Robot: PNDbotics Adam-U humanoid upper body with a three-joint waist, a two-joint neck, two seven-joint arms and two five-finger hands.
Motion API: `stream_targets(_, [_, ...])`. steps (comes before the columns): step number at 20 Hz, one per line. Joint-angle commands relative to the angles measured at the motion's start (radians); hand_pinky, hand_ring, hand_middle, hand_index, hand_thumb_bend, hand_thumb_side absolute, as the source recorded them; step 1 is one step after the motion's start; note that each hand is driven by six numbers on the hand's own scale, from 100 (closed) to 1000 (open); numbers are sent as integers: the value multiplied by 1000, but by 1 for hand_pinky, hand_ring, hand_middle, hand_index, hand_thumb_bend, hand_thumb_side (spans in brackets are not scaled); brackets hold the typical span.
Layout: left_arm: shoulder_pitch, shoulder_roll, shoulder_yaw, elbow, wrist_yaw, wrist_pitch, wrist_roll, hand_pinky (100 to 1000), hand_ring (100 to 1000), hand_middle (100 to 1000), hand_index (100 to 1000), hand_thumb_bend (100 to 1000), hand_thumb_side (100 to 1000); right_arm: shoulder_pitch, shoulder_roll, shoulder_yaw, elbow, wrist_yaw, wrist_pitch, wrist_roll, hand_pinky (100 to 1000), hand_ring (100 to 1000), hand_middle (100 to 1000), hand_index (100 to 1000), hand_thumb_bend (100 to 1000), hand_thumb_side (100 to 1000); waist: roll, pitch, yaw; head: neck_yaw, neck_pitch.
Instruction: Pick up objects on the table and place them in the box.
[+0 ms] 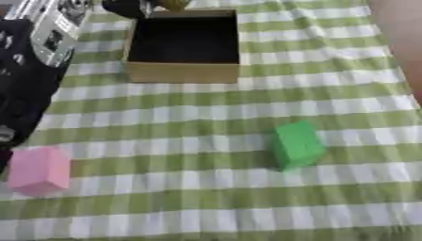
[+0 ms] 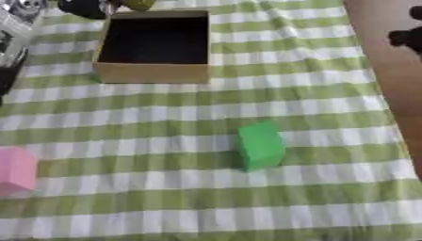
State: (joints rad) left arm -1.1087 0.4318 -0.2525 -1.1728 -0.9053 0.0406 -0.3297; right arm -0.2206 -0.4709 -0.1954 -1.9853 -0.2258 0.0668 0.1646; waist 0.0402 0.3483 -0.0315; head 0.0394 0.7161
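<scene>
An open cardboard box (image 1: 183,71) with a dark inside stands at the far middle of the checked cloth. A green block (image 1: 295,144) lies on the cloth to the right of centre, apart from the box. A pink block (image 1: 38,170) sits near the left edge, low in the view. My left arm (image 1: 23,84), black with a silver part, reaches up along the left edge from beside the pink block to the top of the view; the hand itself is partly cut off by the top edge. My right hand shows only at the right edge of the right eye view.
The green and white checked cloth (image 1: 206,202) covers the table. My dark left hand holds a yellowish thing (image 1: 173,4) up at the far edge of the box. Brown floor (image 2: 387,70) runs past the table's right edge, with my dark right hand in the air over it.
</scene>
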Motion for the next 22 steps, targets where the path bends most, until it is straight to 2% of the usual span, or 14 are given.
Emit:
stream_targets(1, [-32,-7,22,65,-53,-30,40,633,571,512,576,100,109,-15,-28,-2,-15,-5,-11,-1,998,828,590,848,100,575,-20,-1,-4,9,-25])
stream_targets(7, [-37,-35,29,164,-137,-78,74,650,582,523,587,100,100,-23,-27,-2,-15,-6,-11,-3,998,828,590,849,100,576,-23,8,-8,4,-42])
stream_targets(8, [-37,-38,29,176,-152,-83,77,653,585,525,589,123,100,-23,-27,-3,-15,-6,-10,-4,998,828,590,849,100,576,-23,8,-8,2,-44])
stream_targets(10, [-38,-45,33,199,-186,-86,85,660,594,537,605,187,100,-24,-26,-3,-15,-6,-9,-4,998,827,590,849,100,576,-24,7,-9,2,-46])
stream_targets(12, [-39,-55,40,221,-217,-83,91,683,629,576,660,276,100,-24,-23,-3,-15,-7,-8,-4,998,827,590,849,100,576,-25,7,-10,3,-48])
stream_targets(13, [-40,-57,42,227,-231,-81,93,720,697,641,743,336,100,-24,-23,-3,-15,-8,-8,-4,998,827,589,848,100,576,-25,6,-10,2,-48])
stream_targets(15, [-42,-59,45,233,-258,-73,88,801,791,747,854,413,100,-22,-22,-4,-15,-7,-7,-6,998,827,589,848,100,578,-25,6,-10,-2,-46])
stream_targets(17, [-46,-62,46,236,-289,-62,72,878,868,836,926,493,100,-21,-21,-4,-15,-7,-5,-7,999,827,589,848,100,579,-24,4,-9,-5,-45])
stream_targets(19, [-48,-65,51,237,-311,-53,56,924,910,880,964,575,100,-20,-20,-4,-15,-8,-3,-7,999,826,589,849,100,578,-24,2,-8,-6,-42])
stream_targets(21, [-49,-65,54,233,-327,-46,46,946,939,901,981,702,263,-19,-20,-5,-15,-8,-3,-8,998,826,589,848,100,578,-24,0,-9,-7,-40])
stream_targets(22, [-50,-64,56,231,-331,-45,41,951,945,905,982,718,299,-18,-20,-6,-15,-8,-2,-9,998,826,589,848,100,578,-24,-2,-8,-7,-38])
